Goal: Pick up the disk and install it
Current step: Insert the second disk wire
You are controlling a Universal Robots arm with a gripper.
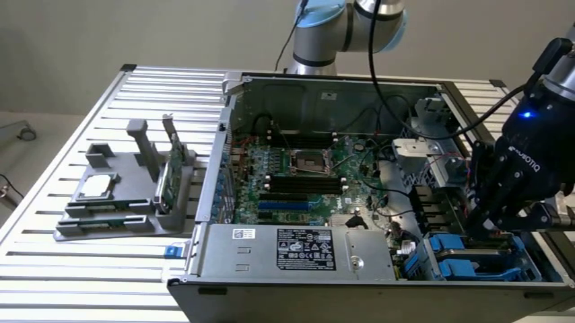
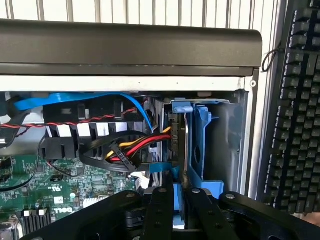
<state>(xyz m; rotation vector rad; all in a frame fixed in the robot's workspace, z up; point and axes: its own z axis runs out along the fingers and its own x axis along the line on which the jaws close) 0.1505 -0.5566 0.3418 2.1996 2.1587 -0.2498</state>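
On the exterior view's left, at about nine o'clock, you have the grey holder [image 1: 121, 202] with a small silver chip [image 1: 96, 187] and an upright green card [image 1: 171, 176]. At the centre sits the open computer case [image 1: 269, 259], its green board [image 1: 297, 182] exposed. At about four o'clock the gripper [image 1: 489, 225] reaches into the case's drive bay. In the wrist view, its jaws are drawn close together on the blue frame of the disk [image 2: 192, 145], which stands upright in the bay beside the coloured cables [image 2: 135, 147]. A keyboard [image 2: 297, 100] lies beyond the case.

open computer case [image 1: 269, 87], green motherboard [image 1: 297, 182], grey fixture [image 1: 117, 202], black keyboard [image 2: 295, 110]
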